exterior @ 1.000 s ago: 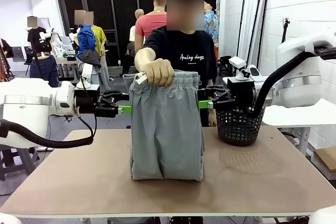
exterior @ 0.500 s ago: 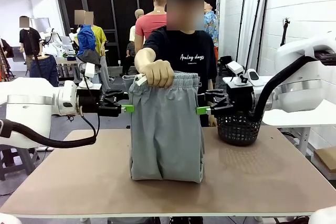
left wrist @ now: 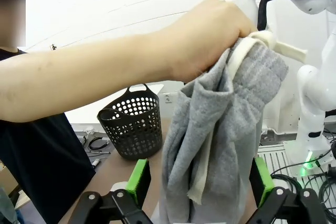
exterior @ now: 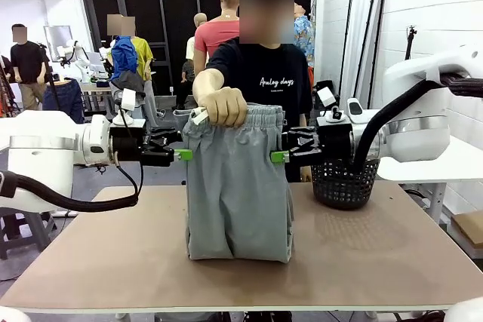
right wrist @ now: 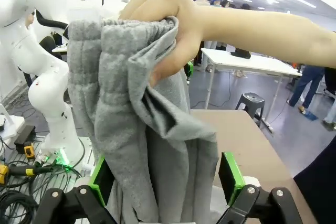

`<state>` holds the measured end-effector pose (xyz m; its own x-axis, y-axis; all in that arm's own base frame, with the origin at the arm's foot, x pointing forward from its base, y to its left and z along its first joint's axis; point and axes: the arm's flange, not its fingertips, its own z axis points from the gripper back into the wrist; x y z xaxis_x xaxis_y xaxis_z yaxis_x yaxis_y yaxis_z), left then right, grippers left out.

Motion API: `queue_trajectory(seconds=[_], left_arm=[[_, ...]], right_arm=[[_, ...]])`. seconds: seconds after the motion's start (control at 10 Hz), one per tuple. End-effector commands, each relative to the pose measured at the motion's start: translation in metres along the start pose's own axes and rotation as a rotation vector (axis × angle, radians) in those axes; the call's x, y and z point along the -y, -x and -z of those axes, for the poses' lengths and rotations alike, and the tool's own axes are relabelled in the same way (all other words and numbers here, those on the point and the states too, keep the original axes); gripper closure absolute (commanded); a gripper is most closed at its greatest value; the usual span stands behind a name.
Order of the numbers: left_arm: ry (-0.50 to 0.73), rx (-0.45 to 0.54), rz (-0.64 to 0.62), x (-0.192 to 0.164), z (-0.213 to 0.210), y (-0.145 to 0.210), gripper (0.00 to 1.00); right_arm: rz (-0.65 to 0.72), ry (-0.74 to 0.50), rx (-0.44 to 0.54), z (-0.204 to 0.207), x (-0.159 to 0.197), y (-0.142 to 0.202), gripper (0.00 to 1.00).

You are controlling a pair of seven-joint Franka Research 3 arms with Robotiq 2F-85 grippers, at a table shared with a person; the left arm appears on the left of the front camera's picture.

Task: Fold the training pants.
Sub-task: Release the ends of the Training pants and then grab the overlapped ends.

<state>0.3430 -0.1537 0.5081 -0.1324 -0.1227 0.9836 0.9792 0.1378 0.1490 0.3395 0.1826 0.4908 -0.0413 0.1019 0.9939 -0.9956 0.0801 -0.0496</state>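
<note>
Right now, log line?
person's hand holds light grey jersey training pants by waistband | left jaws open, straddling edge | right jaws open, straddling edge

- left arm (exterior: 45,152), right arm (exterior: 423,118): white rounded shells; thick black cable, slung at 6 o'clock under left one
- left pincer (exterior: 183,154), right pincer (exterior: 278,157): black linkages, green pads
- person (exterior: 264,73): black short-sleeved T-shirt, white script chest print
</note>
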Motion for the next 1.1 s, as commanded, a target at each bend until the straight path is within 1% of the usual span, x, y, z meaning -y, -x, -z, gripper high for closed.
queue_trajectory(seconds=[0.0, 0.1, 0.2, 0.3, 0.4, 0.5, 0.7, 1.0], left_arm=[[-0.066, 0.020, 0.027, 0.075, -0.022, 0.033, 0.00], [-0.111, 0.007, 0.025, 0.073, -0.022, 0.032, 0.00], [-0.141, 0.016, 0.029, 0.072, -0.021, 0.032, 0.00], [-0.154, 0.021, 0.026, 0.069, -0.020, 0.031, 0.00], [-0.168, 0.015, 0.022, 0.068, -0.017, 0.031, 0.00], [-0.160, 0.012, 0.023, 0.067, -0.014, 0.029, 0.00], [-0.150, 0.002, 0.018, 0.063, -0.011, 0.028, 0.00], [-0.144, -0.004, 0.007, 0.061, -0.008, 0.028, 0.00]], right_arm=[[0.028, -0.008, 0.017, -0.001, -0.033, 0.014, 0.00], [0.041, -0.041, 0.021, -0.001, -0.037, 0.013, 0.00], [0.054, -0.080, 0.023, -0.002, -0.042, 0.013, 0.00], [0.059, -0.096, 0.020, -0.002, -0.045, 0.013, 0.00], [0.062, -0.116, 0.040, -0.005, -0.049, 0.011, 0.00], [0.056, -0.114, 0.044, -0.005, -0.051, 0.011, 0.00], [0.063, -0.153, 0.048, -0.006, -0.056, 0.009, 0.00], [0.074, -0.189, -0.003, -0.015, -0.066, 0.011, 0.00]])
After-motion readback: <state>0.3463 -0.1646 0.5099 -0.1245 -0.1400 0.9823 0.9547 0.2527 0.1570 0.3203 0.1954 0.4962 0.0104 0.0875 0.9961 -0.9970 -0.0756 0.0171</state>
